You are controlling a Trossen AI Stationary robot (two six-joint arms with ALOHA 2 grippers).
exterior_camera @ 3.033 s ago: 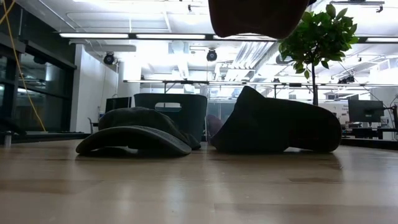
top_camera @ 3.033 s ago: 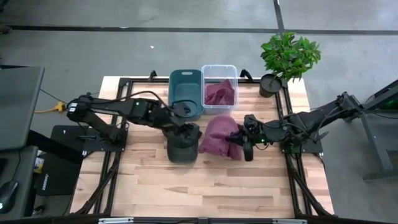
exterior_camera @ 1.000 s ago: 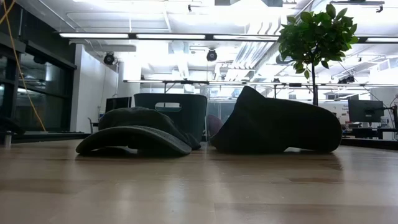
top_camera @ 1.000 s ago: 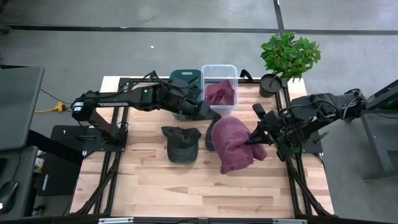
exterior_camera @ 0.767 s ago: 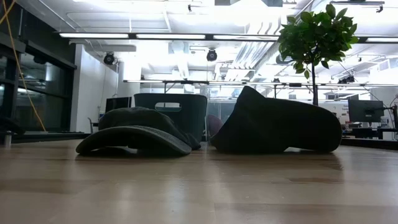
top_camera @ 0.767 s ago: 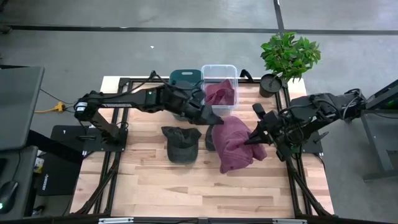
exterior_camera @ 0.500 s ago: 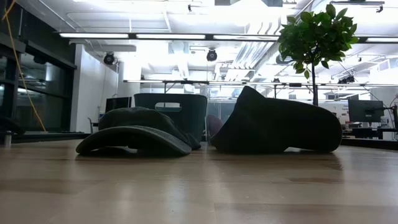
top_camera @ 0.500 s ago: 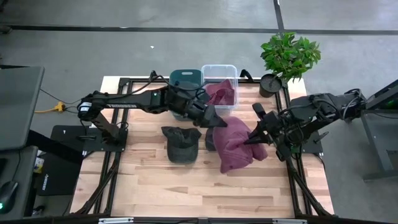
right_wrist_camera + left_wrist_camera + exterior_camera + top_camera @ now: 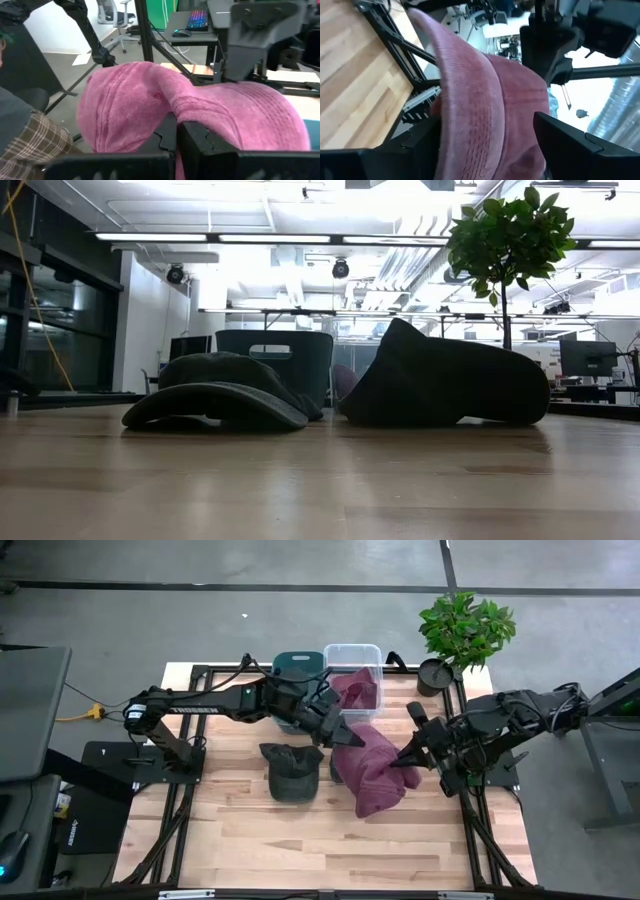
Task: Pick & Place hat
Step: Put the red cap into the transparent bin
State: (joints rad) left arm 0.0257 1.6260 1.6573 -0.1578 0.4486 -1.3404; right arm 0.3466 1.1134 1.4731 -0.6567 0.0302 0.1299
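I am a two-armed robot at a pale wooden plank tabletop [image 9: 300,840], seen from above. My right claw [image 9: 403,759] is pinched tight on the right edge of a soft maroon-pink fabric hat [image 9: 372,768], holding it lifted above the middle of the tabletop; in my right wrist view the fingers are closed together with the pink cloth [image 9: 210,117] bunched over them. My left claw [image 9: 349,737] reaches in from the left and meets the same hat at its far left edge. In my left wrist view the pink brim [image 9: 470,95] sits between my two dark fingers, which stand apart on either side of it; I judge this claw is open around the cloth, not yet gripping.

A dark grey-green cap [image 9: 289,771] lies flat on the tabletop just left of the pink hat, untouched. Another dark hat [image 9: 440,380] rests beside it in the low view. At the far edge stand a dark teal plastic bin [image 9: 296,663] and, to its right, a clear plastic box [image 9: 352,652] already holding maroon cloth [image 9: 355,690]. A potted green plant [image 9: 463,628] sits at the far right corner.

The pick looks done: the pink hat is off the tabletop. The placing remains, likely into one of the far containers, and the two dark hats have yet to be handled.
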